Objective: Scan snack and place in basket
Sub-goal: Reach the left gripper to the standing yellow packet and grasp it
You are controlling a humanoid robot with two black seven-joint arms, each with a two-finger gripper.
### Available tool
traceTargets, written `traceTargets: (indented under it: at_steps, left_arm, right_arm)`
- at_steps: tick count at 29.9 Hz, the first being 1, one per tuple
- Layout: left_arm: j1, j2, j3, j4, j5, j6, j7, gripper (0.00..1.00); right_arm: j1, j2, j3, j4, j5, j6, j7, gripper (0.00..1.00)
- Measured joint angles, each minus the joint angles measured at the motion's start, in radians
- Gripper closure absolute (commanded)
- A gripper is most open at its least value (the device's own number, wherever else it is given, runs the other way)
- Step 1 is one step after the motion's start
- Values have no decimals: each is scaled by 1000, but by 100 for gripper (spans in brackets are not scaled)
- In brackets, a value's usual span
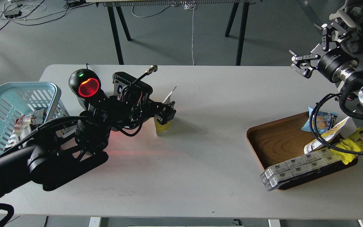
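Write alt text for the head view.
The left gripper holds the white-and-yellow snack pouch upright beside a red-glowing scanner on a grey table. The blue basket sits left; the right gripper hovers open.

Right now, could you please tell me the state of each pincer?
Left pincer: closed on the snack.
Right pincer: open, empty.

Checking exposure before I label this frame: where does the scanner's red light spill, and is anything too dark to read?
Head view: the scanner window glows saturated red, tinting the table below it; the left arm is underexposed black, and the pouch throws a soft shadow rightward.
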Motion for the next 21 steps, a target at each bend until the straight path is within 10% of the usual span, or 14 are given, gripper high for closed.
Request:
traceTargets:
  at_steps: [8, 21]
  left_arm:
    - [17, -3, -1, -1, 9, 0, 0, 94]
    - [43, 4, -3, -24, 11, 0, 0, 100]
  right_arm:
    - [0, 0, 4, 0, 0, -2, 0, 4]
    - [0, 1, 5, -1, 0, 0, 0, 4]
